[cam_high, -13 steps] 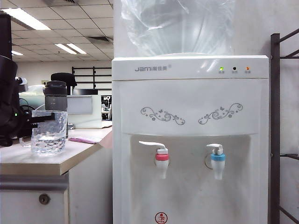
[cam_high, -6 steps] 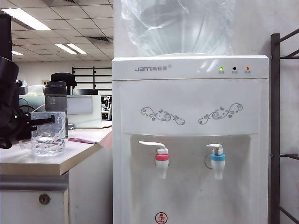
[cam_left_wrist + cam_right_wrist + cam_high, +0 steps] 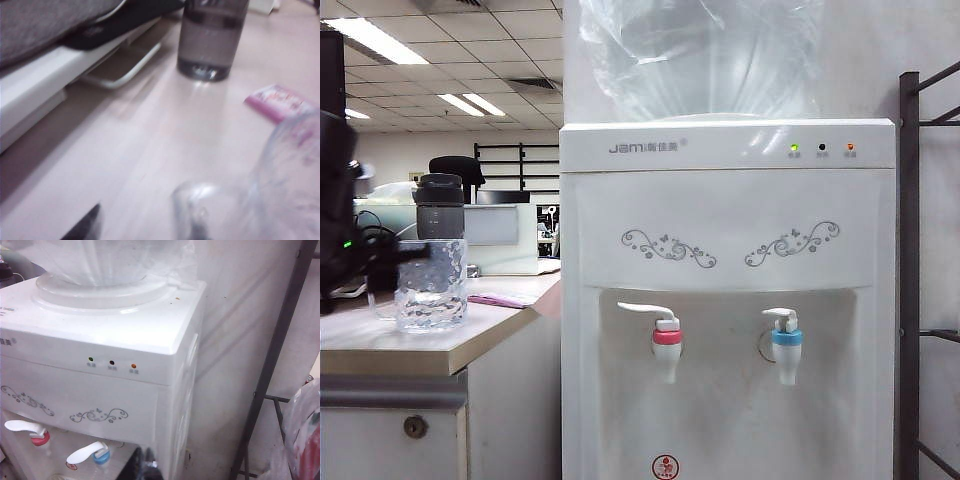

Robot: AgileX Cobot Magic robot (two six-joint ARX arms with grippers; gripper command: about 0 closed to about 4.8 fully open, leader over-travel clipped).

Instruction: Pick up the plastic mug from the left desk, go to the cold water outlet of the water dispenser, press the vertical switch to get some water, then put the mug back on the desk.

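An office: ceiling light panels (image 3: 375,40), desk chair (image 3: 455,170), water dispenser (image 3: 720,300).

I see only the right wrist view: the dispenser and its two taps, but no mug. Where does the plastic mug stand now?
Observer: The exterior view shows the plastic mug upright on the left desk, to the left of the water dispenser.
Operator: My right gripper is only a dark tip before the dispenser. Does the left gripper hold the mug?
Observer: The left gripper is at the mug's upper part, reaching in from the left edge. Blur hides whether it grips.
Operator: What is near the mug?
Observer: The left wrist view shows a smoky-grey bottle standing beyond it and a pink packet lying flat on the desk.
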